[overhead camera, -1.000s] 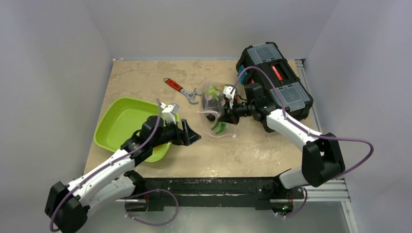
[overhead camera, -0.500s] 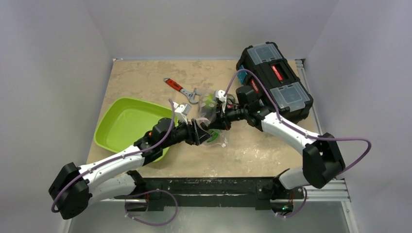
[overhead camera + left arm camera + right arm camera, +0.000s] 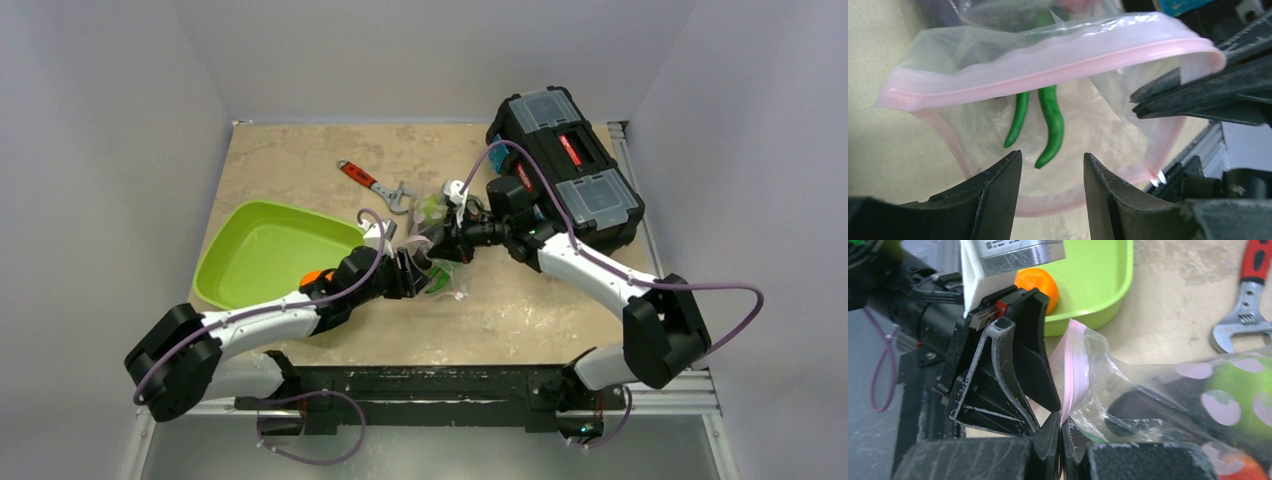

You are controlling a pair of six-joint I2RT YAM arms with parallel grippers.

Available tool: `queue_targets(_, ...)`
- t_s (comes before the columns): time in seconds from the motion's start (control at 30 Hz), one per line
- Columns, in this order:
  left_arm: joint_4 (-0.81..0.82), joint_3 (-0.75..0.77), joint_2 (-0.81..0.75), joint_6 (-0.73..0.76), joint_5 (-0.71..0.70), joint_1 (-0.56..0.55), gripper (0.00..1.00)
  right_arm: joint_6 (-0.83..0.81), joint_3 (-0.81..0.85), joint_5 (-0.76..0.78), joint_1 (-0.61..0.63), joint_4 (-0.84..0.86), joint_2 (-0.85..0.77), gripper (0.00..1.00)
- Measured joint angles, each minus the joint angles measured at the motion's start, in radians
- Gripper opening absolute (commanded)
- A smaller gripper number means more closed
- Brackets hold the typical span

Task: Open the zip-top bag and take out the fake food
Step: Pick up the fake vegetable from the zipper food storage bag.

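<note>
Two grippers meet at the zip-top bag (image 3: 445,283), which sits crumpled just right of centre in the overhead view, between the green tray (image 3: 260,250) at left and the black toolbox (image 3: 565,160) at upper right. The right gripper (image 3: 1060,427) is pressed together on the bag's pink zip strip at the bottom centre of its own wrist view, so that lip is held. The left gripper (image 3: 1051,157) faces the mouth with its jaws apart; the lower lip curves across the gap between them at the bottom of the left wrist view, and nothing looks pinched yet. The mouth gapes, with two slim green pods (image 3: 1050,125) just inside and a spotted green piece (image 3: 1238,400) deeper in. The likely risks: left jaws closing too deep would trap a pod with the plastic, or catch both lips and seal the mouth. A hard pull could slide the thin strip out of the right grip and drop the bag. Both sets of fingers sit very near each other, so a small misaim could knock them together
</note>
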Motion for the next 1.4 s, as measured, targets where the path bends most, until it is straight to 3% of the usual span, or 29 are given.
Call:
queue_targets(0.4,0.003,0.125,0.214,-0.057,-0.201,-0.004,0.47,0.027,0.000,0.182,0.001,0.033,0.048,0.00)
queue_targets(0.77,-0.144,0.262,0.334,-0.157,-0.383,-0.005,0.48,0.034,0.000,0.206,0.001,0.042,0.067,0.00)
queue_targets(1.23,-0.323,0.435,0.476,-0.221,-0.473,-0.006,0.54,0.035,0.000,0.213,0.000,0.046,0.097,0.00)
queue_targets(1.4,-0.330,0.456,0.510,-0.213,-0.480,-0.006,0.54,0.027,0.005,0.220,-0.003,0.035,0.110,0.21)
